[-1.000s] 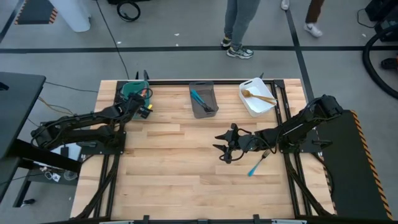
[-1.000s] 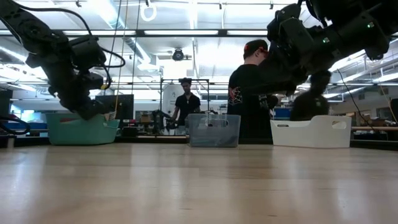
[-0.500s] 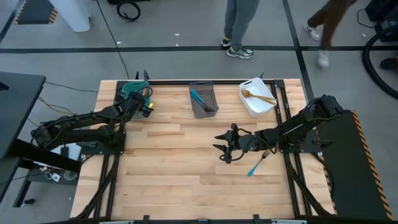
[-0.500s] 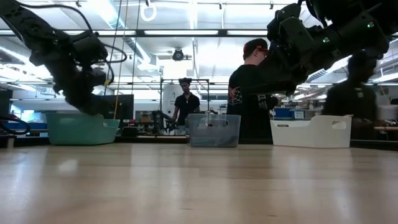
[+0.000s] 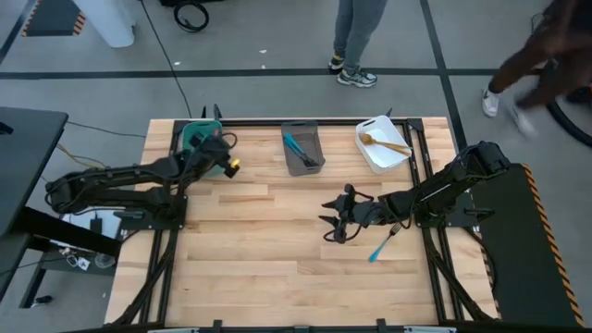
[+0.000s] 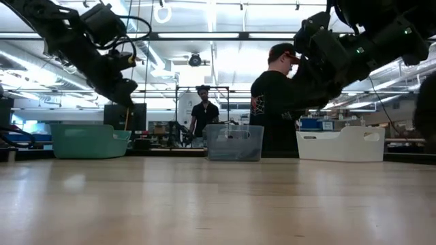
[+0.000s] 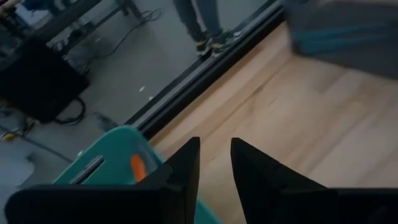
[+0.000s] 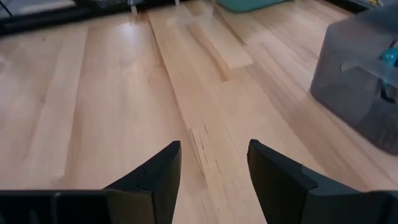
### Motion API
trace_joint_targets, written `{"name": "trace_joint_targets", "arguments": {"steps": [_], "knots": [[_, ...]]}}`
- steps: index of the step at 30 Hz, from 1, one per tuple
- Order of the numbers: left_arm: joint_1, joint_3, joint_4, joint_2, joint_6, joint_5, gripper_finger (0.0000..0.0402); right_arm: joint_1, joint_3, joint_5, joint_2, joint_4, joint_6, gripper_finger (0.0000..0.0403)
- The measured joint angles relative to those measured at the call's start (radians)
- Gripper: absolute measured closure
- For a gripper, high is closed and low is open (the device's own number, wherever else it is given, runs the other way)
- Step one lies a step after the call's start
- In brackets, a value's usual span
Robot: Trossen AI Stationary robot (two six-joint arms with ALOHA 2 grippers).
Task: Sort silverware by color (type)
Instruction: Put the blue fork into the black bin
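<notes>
My left gripper point(image 5: 229, 166) point(image 7: 215, 163) hovers open and empty above the table, just right of the teal bin point(image 5: 196, 135); an orange handle point(image 7: 136, 166) lies inside that bin. My right gripper point(image 5: 329, 219) point(image 8: 214, 163) hangs open and empty over the table's middle, held above the wood. One blue-handled fork point(image 5: 380, 246) lies flat on the table, to the right of that gripper and nearer the near edge, under the right arm. Blue forks point(image 5: 298, 148) lie in the grey bin point(image 5: 313, 163). Golden-tan pieces point(image 5: 387, 143) lie in the white bin point(image 5: 373, 159).
The three bins stand in a row along the far edge: teal point(image 6: 88, 141), grey point(image 6: 235, 141), white point(image 6: 340, 144). People stand and walk on the floor beyond the far edge. Bare wood stretches across the table's middle and near side.
My left gripper has risen and moved away from the teal bin toward the table's right. My right gripper has kept still. A person behind the table has walked off to the right.
</notes>
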Motion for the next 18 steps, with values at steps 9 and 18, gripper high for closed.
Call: {"name": "trace_joint_targets", "arguments": {"steps": [9, 18], "knots": [[-0.15, 0.0, 0.022, 0.0, -0.042, 0.056, 0.0303, 0.001, 0.025, -0.166, 0.0, -0.24, 0.068, 0.0212], [-0.272, 0.0, 0.05, 0.0, -0.041, 0.119, 0.0303, 0.032, 0.274, -0.314, 0.0, -0.977, 0.078, 0.0231]]}}
